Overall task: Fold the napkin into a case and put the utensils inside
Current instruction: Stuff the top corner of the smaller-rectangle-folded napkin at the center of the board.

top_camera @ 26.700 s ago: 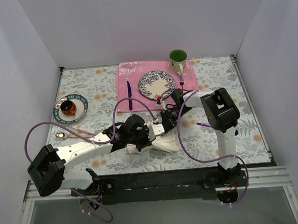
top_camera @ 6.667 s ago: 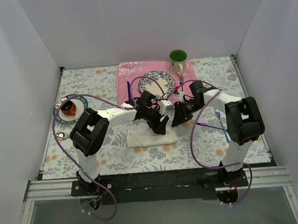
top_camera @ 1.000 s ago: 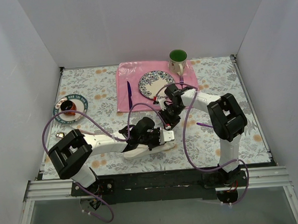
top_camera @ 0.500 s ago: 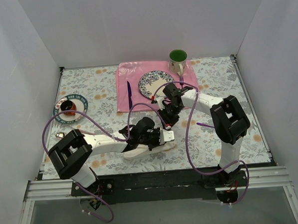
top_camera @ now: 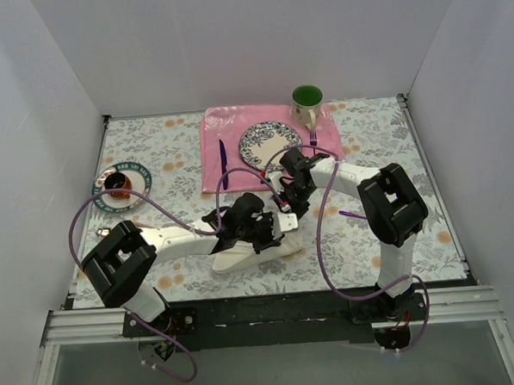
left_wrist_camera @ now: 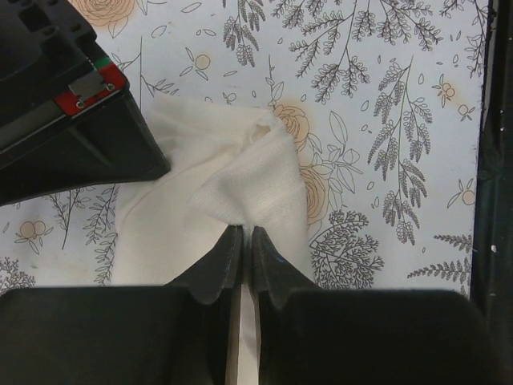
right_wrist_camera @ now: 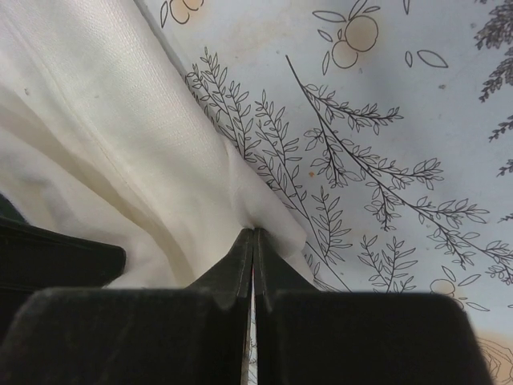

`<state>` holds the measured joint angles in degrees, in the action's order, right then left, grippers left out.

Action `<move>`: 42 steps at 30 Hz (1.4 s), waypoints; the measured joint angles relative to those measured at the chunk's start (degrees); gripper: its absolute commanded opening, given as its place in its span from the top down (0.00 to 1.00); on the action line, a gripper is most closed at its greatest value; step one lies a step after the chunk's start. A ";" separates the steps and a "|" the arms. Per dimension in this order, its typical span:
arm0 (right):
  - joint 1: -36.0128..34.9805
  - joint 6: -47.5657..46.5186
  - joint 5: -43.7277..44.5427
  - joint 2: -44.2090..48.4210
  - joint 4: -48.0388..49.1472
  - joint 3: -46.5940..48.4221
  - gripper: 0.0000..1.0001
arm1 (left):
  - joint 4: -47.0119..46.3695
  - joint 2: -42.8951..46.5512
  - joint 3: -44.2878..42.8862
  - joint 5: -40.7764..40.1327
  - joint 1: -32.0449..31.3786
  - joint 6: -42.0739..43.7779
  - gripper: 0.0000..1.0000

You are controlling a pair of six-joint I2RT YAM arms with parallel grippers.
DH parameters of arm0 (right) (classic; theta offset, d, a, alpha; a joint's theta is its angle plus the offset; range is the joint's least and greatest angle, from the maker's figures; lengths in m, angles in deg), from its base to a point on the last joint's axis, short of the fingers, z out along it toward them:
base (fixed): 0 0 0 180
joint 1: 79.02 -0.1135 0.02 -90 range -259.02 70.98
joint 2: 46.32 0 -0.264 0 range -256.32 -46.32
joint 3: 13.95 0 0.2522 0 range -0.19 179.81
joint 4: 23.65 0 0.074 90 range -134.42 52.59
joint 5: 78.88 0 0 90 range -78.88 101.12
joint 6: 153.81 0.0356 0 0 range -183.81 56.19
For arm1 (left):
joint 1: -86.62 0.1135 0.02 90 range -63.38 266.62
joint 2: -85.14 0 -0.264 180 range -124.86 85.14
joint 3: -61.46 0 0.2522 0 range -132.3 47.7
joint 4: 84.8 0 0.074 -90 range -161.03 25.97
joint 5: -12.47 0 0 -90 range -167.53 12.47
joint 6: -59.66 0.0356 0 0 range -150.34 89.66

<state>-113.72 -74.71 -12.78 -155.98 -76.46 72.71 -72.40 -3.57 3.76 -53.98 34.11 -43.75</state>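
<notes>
Pinching w/ both arms: left fingers (left_wrist_camera: 239, 239) are closed tight on a raised fold of the cream-white soft cloth napkin (left_wrist_camera: 240, 172), which bunches up right to the tips. Right fingers (right_wrist_camera: 250, 245) are closed too, nipping the napkin's edge where it draws to a point. Napkin lies crumpled on the floral-print surface (top_camera: 177, 153), approx centre, btwn both arms, on the near side of the pink rectangular placemat (top_camera: 236, 129) and not touching it.

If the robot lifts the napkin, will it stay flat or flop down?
Probably flop: the napkin wrinkles and bunches where the left gripper pinches it. It looks thin, so it is likely light. Its woven cloth probably won't slip easily.
</notes>
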 measured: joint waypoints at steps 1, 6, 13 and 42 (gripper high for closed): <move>0.00 -0.02 -0.02 0.00 0.04 0.00 0.99 | 0.61 0.00 -0.24 0.35 0.22 -0.35 1.00; 0.04 -0.02 -0.04 0.02 0.13 0.00 0.99 | 4.90 -0.02 -2.54 3.65 1.97 -3.21 1.00; 0.35 0.02 -0.31 0.24 0.55 -0.09 0.99 | 9.75 -2.97 -6.97 7.85 5.57 -6.67 1.00; 3.43 3.74 -2.10 4.33 6.12 -5.16 0.99 | 15.61 -17.00 -17.20 24.02 15.17 -25.94 1.00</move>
<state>-110.29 -70.97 -14.88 -151.66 -70.34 67.55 -56.79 -20.58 -13.45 -29.96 49.27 -69.70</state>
